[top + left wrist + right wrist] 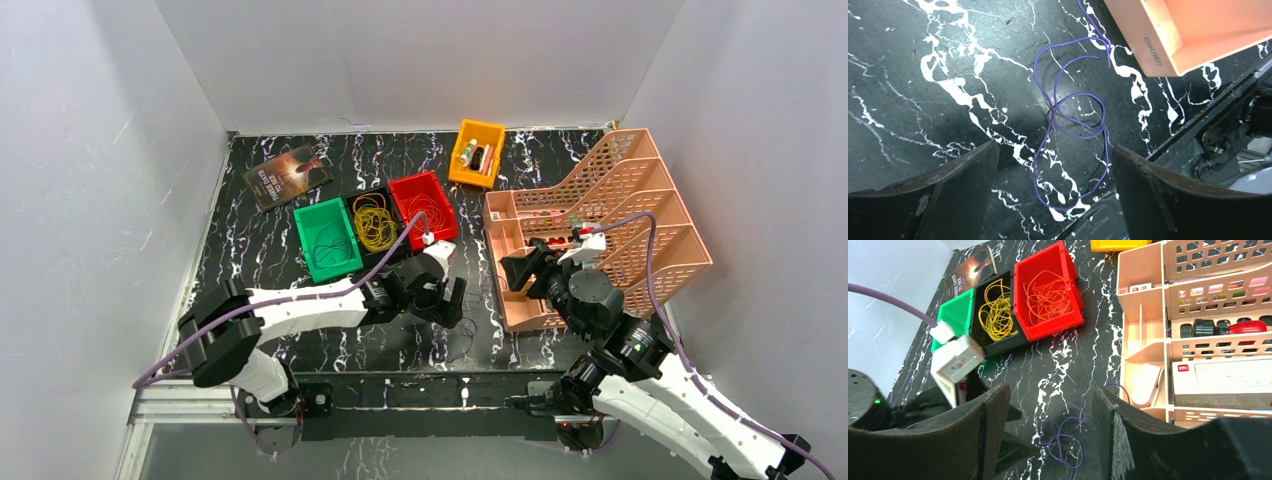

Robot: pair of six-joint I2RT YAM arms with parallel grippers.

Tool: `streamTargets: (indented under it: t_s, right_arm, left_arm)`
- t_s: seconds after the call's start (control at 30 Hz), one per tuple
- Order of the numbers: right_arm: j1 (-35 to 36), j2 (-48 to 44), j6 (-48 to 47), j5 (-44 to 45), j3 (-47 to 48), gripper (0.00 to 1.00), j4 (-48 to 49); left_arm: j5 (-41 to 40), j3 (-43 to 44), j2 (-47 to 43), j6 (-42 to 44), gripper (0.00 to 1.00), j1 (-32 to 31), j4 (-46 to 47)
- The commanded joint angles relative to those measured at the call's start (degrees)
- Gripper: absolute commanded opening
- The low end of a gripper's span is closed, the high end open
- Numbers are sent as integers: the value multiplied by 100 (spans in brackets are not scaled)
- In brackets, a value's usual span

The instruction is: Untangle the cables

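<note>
A thin purple cable [1068, 125] lies in loose crossed loops on the black marble table, near the front edge. My left gripper [1054, 147] hovers over it, open, with the loops showing between its fingers and nothing gripped. From above, the left gripper [447, 300] sits just left of the cable [466, 338]. My right gripper [1050, 390] is open and empty, looking down at the same cable [1068, 440]; it hangs over the organizer's front [522, 270]. Orange cables [1048, 290] fill the red bin and yellow cables [997, 315] fill the black bin.
A green bin [327, 238], a black bin [375, 222] and a red bin [425, 207] stand in a row mid-table. A peach desk organizer [640, 180] takes up the right side, close to the cable. An orange bin [477, 152] and a book [288, 175] lie at the back.
</note>
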Motion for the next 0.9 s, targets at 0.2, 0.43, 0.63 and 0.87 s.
streamTargets:
  t_s: [0.2,0.43,0.63,0.87]
  right_arm:
    - [-14,-33,56,7,78,69,144]
    - [-8,-51,61,-9,87,69,117]
    - [-13,-66,66,-19,88,69,87]
    - [-9,-94,64,-20,59,69,63]
  left_arm:
    - [-344,65,610,-267,67,-14,912]
    - [-753,193,834,-446,56,-7,892]
    - [-810,272,1059,-537,46,-9,887]
    - [-833,393,1248,-491,39,14,951]
